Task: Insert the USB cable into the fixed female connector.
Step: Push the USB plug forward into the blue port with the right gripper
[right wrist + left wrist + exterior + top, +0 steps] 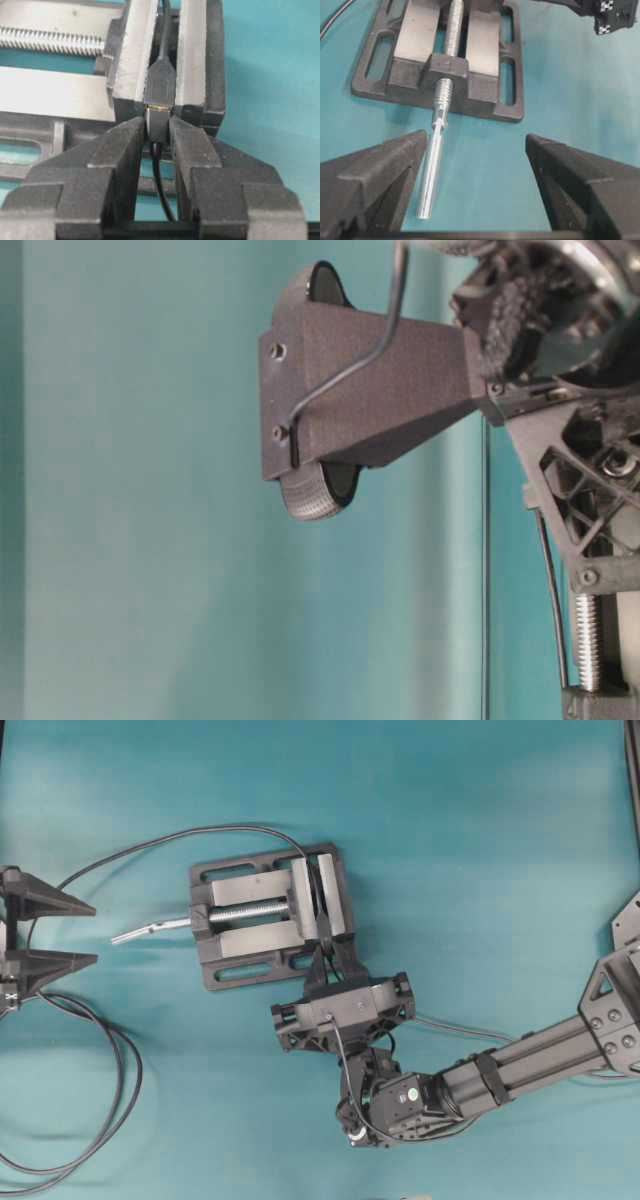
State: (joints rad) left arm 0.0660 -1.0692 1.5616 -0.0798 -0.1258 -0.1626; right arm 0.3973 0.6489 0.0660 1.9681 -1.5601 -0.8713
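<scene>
one usb cable plug, r gripper pinching it, points lengthwise into the one female connector in vise; l gripper wide open, empty.

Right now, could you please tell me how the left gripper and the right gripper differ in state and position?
The left gripper has its black fingers spread wide with nothing between them, while the right gripper is closed on the small black rectangular USB plug. The left gripper sits apart from the grey metal vise, facing its screw handle; the right gripper presses up against the vise's clamping end. Both share the same black wedge-shaped fingers.
</scene>
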